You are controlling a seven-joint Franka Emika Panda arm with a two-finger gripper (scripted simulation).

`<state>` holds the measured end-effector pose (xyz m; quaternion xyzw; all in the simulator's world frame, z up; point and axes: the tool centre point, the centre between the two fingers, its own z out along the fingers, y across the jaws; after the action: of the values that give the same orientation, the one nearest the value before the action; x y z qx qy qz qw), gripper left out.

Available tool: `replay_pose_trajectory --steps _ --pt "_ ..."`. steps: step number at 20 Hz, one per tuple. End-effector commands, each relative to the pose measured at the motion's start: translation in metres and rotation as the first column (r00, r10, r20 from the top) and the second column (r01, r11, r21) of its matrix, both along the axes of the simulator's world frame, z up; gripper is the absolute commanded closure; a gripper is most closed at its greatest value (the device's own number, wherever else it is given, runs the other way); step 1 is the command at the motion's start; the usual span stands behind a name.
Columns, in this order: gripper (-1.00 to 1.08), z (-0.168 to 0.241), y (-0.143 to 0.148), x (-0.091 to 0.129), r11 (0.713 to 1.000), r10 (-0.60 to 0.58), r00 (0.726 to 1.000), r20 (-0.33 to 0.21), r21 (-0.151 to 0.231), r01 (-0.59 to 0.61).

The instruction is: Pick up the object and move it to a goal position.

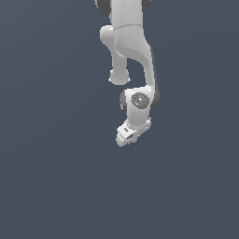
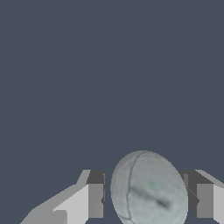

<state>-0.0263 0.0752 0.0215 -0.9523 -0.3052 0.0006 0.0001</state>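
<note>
In the wrist view the object [image 2: 148,188], a pale grey-green ball with faint dark seams, is in the space between my two fingers. My gripper [image 2: 146,199] is around it, with one grey pad [image 2: 96,200] on one side and the other pad [image 2: 196,200] on the opposite side, and a gap between the left pad and the ball. In the exterior view the white gripper [image 1: 127,138] points down and toward the exterior view's left, under the bent arm. There a small part of the ball shows beside the fingers.
Plain dark blue-grey ground [image 1: 56,177] lies all around, with no other object in either view. The white arm [image 1: 130,46] comes down from the top middle of the exterior view.
</note>
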Motion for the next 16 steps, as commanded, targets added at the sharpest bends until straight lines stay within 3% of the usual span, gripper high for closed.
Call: replay_pose_trajectory --steps 1,16 --pt "1.08 -0.001 0.000 0.001 1.000 0.000 1.000 0.001 0.000 0.000" --pt "1.08 0.008 -0.014 0.005 1.000 -0.001 1.000 0.002 0.000 0.001"
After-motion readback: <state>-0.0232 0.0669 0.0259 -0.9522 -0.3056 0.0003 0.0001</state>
